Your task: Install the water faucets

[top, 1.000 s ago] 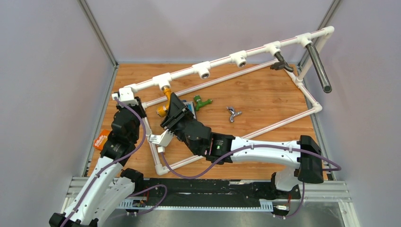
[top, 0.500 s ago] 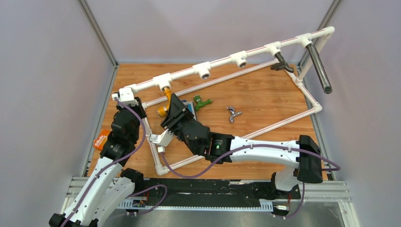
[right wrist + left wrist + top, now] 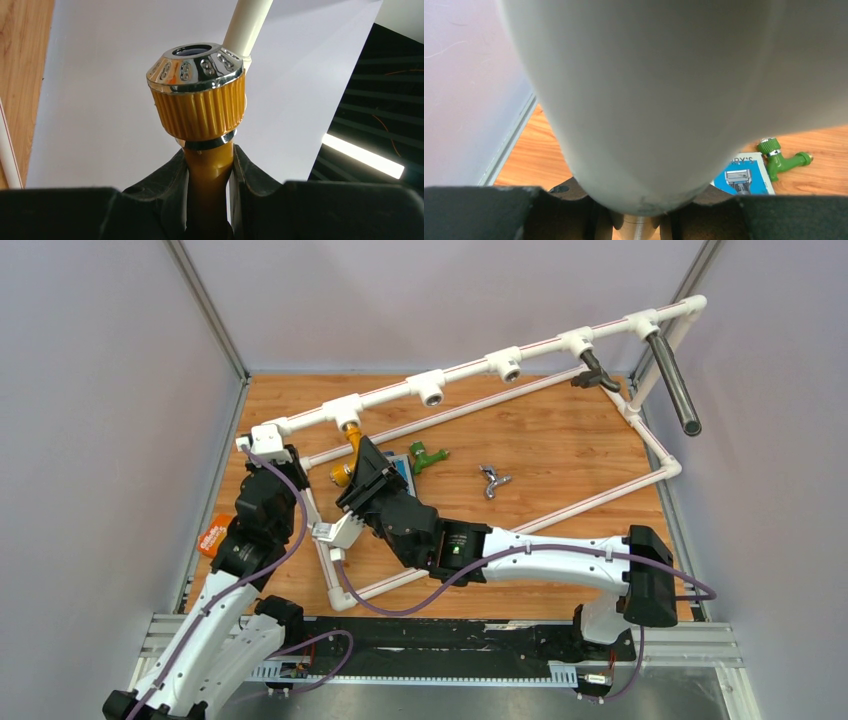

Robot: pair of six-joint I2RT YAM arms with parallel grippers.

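Top external: white pipe frame point(image 3: 470, 405) lies on the wood bench point(image 3: 560, 450). Yellow faucet point(image 3: 347, 458) hangs w/ its top end at the leftmost tee point(image 3: 345, 413) of the upper rail, knob end pointing down-left. R fingers point(image 3: 362, 476) are clamped on it from the right. Green faucet point(image 3: 428, 456) lies on the bench just right of them, beside a blue razor pack point(image 3: 402, 462). Chrome faucet point(image 3: 493, 481) is further right, apart from both. L fingers point(image 3: 274, 452) sit at the frame's left corner fitting. Dark bar point(image 3: 676, 385) sticks out at the far-right corner.

Left wrist: a blurred white fitting fills most of the pic and hides the L fingertips, so can't tell how far open they are or whether they grip. Green faucet + razor pack show lower right on the bench.

Right wrist: R fingers pinch the yellow stem on both sides, just under the ribbed knob w/ chrome cap. A length of white pipe runs behind.
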